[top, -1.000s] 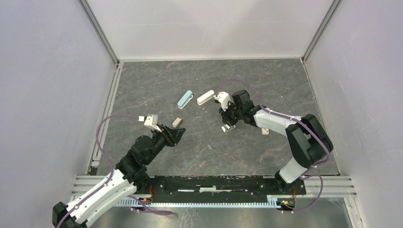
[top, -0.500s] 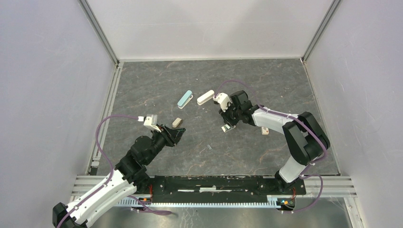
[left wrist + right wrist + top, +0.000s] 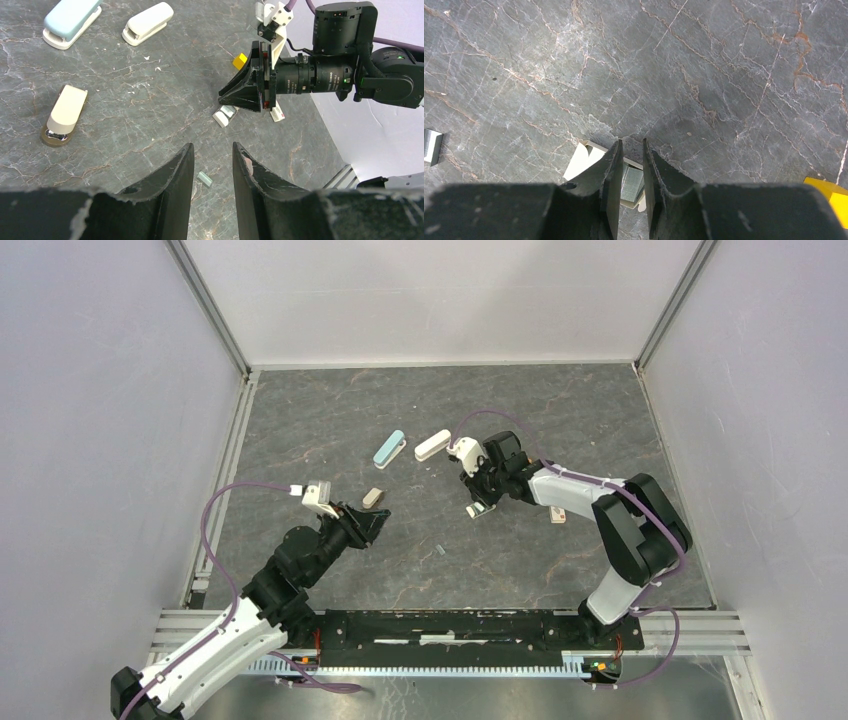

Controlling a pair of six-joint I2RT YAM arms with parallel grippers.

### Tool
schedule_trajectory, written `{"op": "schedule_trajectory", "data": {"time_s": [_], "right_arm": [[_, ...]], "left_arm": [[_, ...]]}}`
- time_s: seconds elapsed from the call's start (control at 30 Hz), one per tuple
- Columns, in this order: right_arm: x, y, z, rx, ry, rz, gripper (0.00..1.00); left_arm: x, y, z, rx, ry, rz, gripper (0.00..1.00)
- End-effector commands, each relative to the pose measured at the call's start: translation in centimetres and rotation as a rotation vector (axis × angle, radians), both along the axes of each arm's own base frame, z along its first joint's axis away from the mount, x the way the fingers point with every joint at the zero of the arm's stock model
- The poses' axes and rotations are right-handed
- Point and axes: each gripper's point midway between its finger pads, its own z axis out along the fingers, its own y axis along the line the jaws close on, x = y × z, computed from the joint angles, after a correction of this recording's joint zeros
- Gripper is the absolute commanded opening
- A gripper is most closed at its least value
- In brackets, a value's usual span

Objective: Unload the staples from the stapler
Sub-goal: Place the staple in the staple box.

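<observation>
Plainly see the staples (image 3: 203, 178) lying loose on the bench (image 3: 330, 410), toward its near edge, between the two arms and touching neither. Find the left gripper (image 3: 212, 148) raised over the bench, jaws parted a little, holding nothing. Find the right gripper (image 3: 631, 144) tipped down over a small white box (image 3: 225, 115), jaws narrowly apart, nothing clamped. Note teal stapler (image 3: 70, 20) and white stapler (image 3: 148, 22) side by side toward the far edge, and beige stapler (image 3: 65, 112) near the left gripper.

You're looking at a lab robot cell: plain pale-grey panel walls (image 3: 100, 390), silvery aluminium frame rails (image 3: 208, 310) at far corners, dark grey marbled tabletop (image 3: 330, 420)
</observation>
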Motion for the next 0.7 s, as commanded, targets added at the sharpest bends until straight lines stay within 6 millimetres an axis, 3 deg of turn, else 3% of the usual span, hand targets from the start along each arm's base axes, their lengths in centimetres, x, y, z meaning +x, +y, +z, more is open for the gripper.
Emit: {"op": "schedule_trajectory", "data": {"time_s": [0.0, 0.67], "right_arm": [[1.1, 0.9, 1.7, 0.023, -0.054, 0.020, 0.27], [0.8, 0.3, 2.6, 0.021, -0.087, 0.011, 0.25]], "left_arm": [[0.1, 0.1, 1.8, -0.050, -0.021, 0.017, 0.41], [0.1, 0.1, 2.1, -0.051, -0.023, 0.015, 0.41]]}}
